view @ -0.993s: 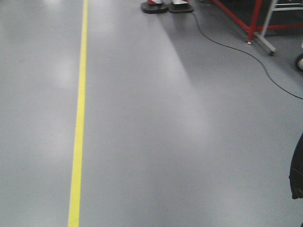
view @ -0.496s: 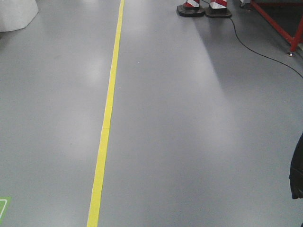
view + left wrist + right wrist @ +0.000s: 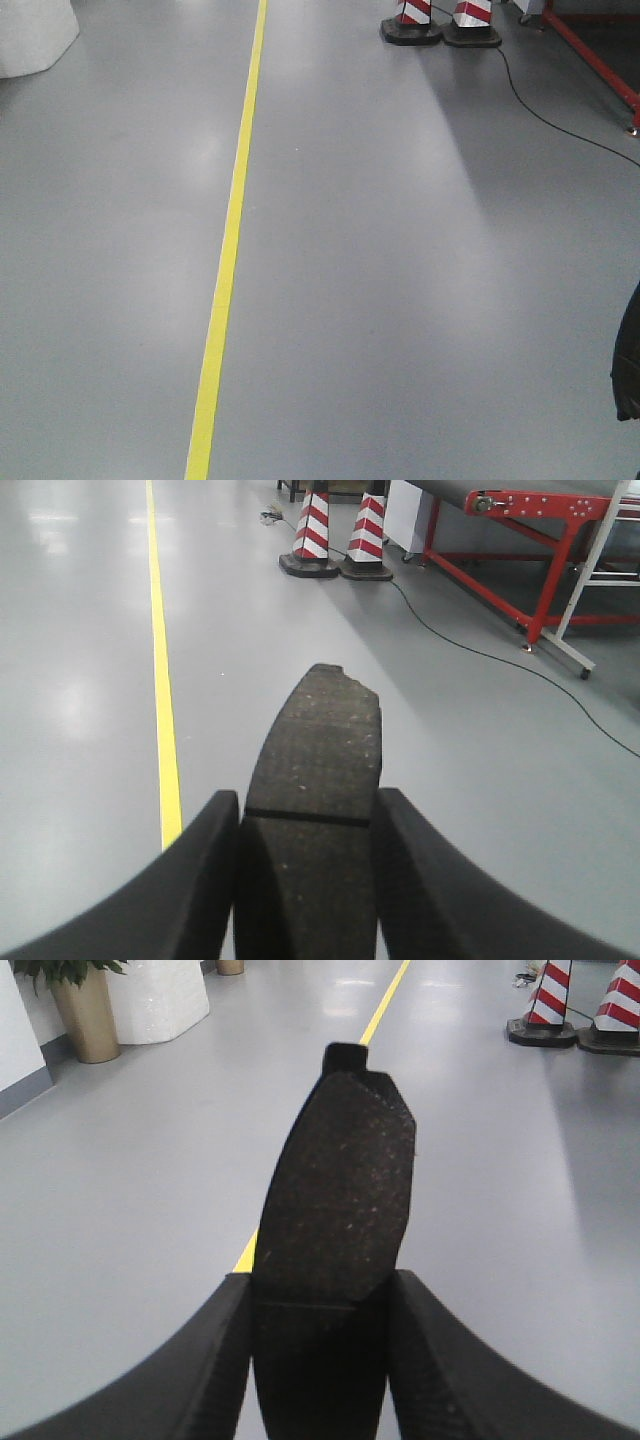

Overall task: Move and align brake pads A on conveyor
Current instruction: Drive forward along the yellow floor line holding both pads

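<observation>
Two brake pads are being carried, one per arm. Nearest each wrist camera, the left gripper (image 3: 305, 800) is closed to pad width on the left-hand pad (image 3: 315, 740), grooved face up and far end jutting ahead. The right gripper (image 3: 320, 1278) clamps the right-hand pad (image 3: 340, 1170) the same way.

Under them lies a glossy grey floor (image 3: 400, 300), crossed by the yellow line (image 3: 228, 260). In the front view that line has slid from far left towards the middle over the past second. The striped cones (image 3: 440, 20) right of it now show more fully, and a white block (image 3: 30, 35) has appeared left of it. I judge the base is mid-travel, so neither pad is placed yet.

Further off, right of the line and past the cones, a black cable (image 3: 480, 655) trails towards the red-framed conveyor (image 3: 520, 502). Far left of the line stands a potted plant (image 3: 85, 1015).
</observation>
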### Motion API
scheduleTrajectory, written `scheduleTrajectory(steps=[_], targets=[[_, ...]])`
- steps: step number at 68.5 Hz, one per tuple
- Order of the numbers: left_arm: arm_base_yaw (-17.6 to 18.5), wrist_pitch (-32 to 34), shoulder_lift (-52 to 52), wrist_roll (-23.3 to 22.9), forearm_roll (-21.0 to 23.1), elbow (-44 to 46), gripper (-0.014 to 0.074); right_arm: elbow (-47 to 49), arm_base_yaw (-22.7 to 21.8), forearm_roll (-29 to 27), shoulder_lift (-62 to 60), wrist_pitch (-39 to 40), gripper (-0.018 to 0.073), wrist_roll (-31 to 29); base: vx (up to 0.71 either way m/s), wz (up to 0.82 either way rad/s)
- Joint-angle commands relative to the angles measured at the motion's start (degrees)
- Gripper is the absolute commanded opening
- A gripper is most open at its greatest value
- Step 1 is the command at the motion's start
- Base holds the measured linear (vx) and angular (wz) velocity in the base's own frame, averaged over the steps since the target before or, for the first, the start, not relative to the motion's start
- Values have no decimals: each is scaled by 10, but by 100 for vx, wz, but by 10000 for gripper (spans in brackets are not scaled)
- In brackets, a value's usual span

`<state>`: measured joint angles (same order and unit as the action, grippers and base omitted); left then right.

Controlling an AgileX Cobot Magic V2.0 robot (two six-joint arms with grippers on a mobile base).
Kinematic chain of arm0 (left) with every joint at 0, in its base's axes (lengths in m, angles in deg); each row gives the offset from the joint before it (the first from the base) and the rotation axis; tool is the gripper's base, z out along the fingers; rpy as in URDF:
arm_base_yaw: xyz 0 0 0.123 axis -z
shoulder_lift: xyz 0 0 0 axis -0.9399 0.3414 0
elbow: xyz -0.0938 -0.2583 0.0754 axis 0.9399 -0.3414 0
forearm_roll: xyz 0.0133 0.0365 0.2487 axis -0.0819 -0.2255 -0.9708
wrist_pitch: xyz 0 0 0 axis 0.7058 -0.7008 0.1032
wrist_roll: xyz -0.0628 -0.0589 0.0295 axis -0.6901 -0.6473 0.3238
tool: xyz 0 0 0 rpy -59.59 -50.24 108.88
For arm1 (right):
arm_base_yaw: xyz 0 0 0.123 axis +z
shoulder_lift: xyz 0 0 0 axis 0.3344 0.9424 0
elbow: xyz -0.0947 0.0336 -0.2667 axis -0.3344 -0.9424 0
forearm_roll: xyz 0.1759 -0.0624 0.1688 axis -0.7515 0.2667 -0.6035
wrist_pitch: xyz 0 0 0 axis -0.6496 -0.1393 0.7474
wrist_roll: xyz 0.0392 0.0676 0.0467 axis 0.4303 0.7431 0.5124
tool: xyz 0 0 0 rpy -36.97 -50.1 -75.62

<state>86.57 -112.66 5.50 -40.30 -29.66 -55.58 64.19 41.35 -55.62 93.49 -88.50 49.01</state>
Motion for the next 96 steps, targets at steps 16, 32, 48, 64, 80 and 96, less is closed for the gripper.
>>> scheduleTrajectory(steps=[16, 32, 48, 64, 80, 96], targets=[[1, 56, 5, 0, -1, 17, 101, 18, -1, 12, 4, 55, 43, -3, 43, -3], [1, 56, 5, 0, -1, 17, 101, 18, -1, 12, 4, 54, 43, -3, 43, -3], [1, 56, 5, 0, -1, 17, 101, 18, -1, 12, 4, 54, 43, -3, 46, -1], [1, 56, 5, 0, -1, 17, 101, 18, -1, 12, 4, 54, 43, -3, 47, 1], [1, 56, 5, 0, -1, 17, 101, 18, -1, 12, 4, 54, 43, -3, 49, 3], [1, 56, 5, 0, -1, 17, 101, 18, -1, 12, 4, 54, 43, -3, 52, 0]])
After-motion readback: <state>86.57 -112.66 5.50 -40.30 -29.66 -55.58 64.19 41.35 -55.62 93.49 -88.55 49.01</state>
